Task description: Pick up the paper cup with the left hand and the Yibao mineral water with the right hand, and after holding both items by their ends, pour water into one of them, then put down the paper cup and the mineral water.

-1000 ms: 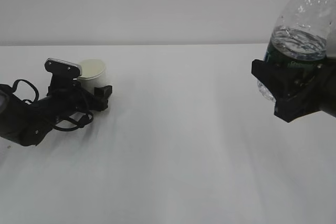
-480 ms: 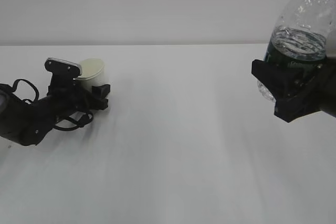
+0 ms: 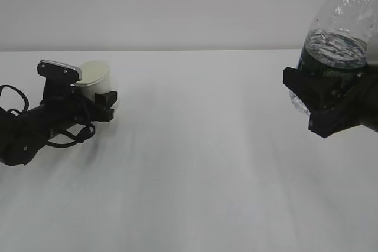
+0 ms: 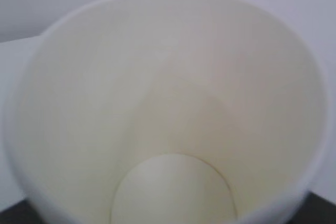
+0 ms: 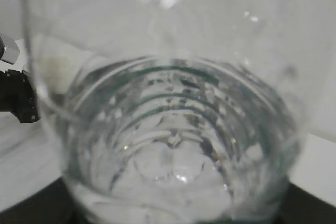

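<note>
We see a wide white surface (image 3: 195, 163) filling most of the exterior view. At the right edge, the right tool (image 3: 326, 101) is clamped on the lower part of the Yibao mineral water (image 3: 338, 33), held upright in the air, partly filled; the right wrist view looks through its clear ribbed wall (image 5: 168, 145). Far left, low over the surface, the left tool (image 3: 101, 101) is closed around the paper cup (image 3: 93, 78), tilted slightly; the left wrist view shows its cream interior (image 4: 168, 119) looking dry.
</note>
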Controlling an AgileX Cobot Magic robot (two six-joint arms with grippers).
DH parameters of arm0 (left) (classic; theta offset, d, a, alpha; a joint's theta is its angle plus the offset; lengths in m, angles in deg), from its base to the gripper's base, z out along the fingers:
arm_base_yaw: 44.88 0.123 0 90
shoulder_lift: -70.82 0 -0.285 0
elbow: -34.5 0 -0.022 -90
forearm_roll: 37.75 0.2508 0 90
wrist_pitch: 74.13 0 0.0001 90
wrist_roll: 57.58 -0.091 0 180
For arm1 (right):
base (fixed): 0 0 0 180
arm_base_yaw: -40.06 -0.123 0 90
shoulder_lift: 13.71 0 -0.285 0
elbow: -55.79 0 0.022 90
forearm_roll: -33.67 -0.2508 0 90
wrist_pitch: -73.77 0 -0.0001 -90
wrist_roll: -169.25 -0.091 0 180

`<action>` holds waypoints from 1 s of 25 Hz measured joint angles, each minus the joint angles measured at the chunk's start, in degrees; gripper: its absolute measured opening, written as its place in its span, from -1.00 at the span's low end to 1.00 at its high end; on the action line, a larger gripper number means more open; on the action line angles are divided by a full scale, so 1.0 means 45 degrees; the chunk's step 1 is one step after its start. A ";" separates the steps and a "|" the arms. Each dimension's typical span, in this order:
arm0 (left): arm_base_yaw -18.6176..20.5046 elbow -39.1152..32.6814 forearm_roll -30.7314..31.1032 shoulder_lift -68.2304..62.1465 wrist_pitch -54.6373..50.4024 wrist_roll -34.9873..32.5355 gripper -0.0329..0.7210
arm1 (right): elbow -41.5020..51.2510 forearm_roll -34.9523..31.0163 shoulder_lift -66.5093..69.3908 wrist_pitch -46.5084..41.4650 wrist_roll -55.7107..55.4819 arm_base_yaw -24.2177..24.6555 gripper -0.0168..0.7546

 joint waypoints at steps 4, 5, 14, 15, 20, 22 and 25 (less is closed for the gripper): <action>0.0022 -0.0484 0.0303 0.0450 0.0406 0.0061 0.31 | 0.0000 0.0000 0.0000 0.0000 0.0000 0.0000 0.17; 0.0022 -0.0581 0.0496 0.0549 0.0425 0.0145 0.31 | 0.0000 0.0000 0.0000 0.0000 0.0000 0.0000 0.17; 0.0022 -0.1346 0.2733 0.1665 0.0771 0.1410 0.31 | 0.0000 0.0000 0.0000 0.0000 0.0000 0.0000 0.17; 0.0022 -0.1401 0.3042 0.1759 0.0771 0.1573 0.31 | 0.0000 0.0000 0.0000 -0.0024 0.0000 0.0000 0.17; 0.0022 -0.1501 0.4960 0.2262 0.0874 0.2758 0.31 | 0.0000 0.0000 0.0000 -0.0024 0.0000 0.0000 0.17; 0.0022 -0.1501 0.5927 0.2322 0.1175 0.3303 0.31 | 0.0000 0.0060 0.0000 -0.0024 0.0000 0.0000 0.17; 0.0022 -0.1501 0.7134 0.2342 0.1711 0.4165 0.31 | 0.0000 0.0357 0.0000 -0.0024 -0.0009 0.0000 0.17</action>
